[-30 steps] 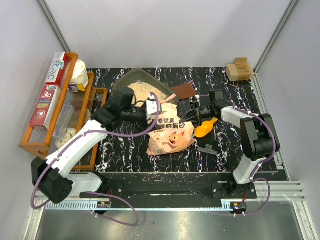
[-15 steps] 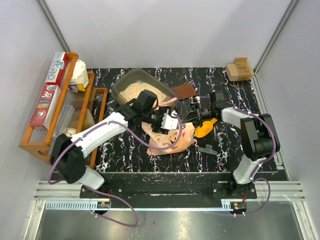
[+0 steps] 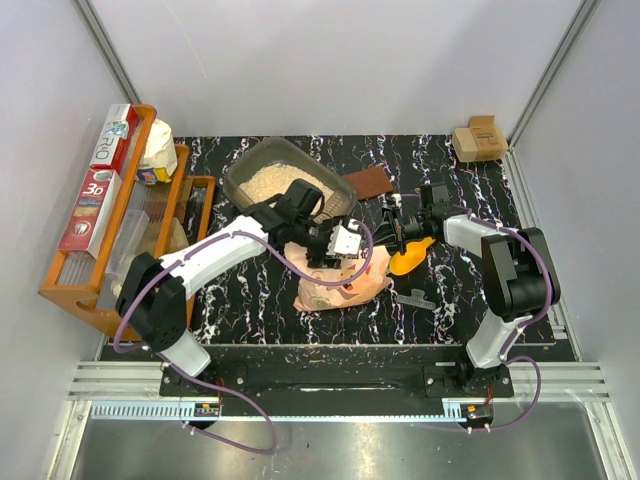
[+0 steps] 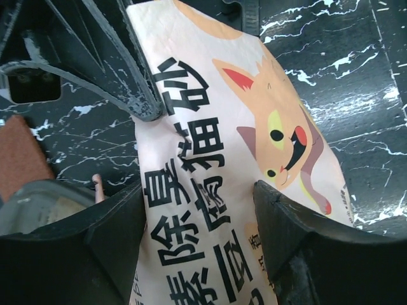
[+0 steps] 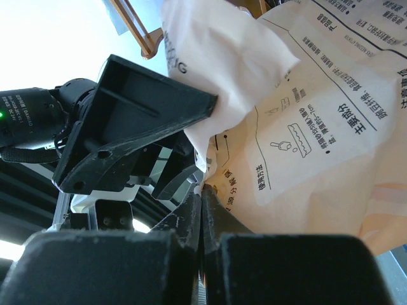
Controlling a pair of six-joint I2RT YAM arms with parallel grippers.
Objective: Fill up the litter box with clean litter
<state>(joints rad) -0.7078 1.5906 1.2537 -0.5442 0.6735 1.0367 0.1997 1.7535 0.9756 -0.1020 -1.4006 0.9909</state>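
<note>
The dark grey litter box (image 3: 243, 165) stands at the back left with pale tan clean litter (image 3: 268, 179) in it; its corner shows in the left wrist view (image 4: 35, 206). A pink cat-printed bag (image 3: 340, 285) lies in front of it. My left gripper (image 3: 347, 243) hovers open over the bag's printed face (image 4: 210, 146), one finger on each side (image 4: 200, 190). My right gripper (image 3: 388, 228) is shut on the bag's edge (image 5: 202, 185); the bag's back (image 5: 305, 127) faces it. Its dark fingers (image 4: 127, 82) meet the bag's edge in the left wrist view.
A yellow-orange scoop (image 3: 410, 258) lies right of the bag, under the right arm. A brown pad (image 3: 368, 181) sits behind it. An orange wooden rack (image 3: 100, 290) with boxes lines the left edge. A small cardboard box (image 3: 478, 140) sits at the back right.
My left arm has moved down and a little to the right over the bag with its gripper still open. The right arm has not moved.
</note>
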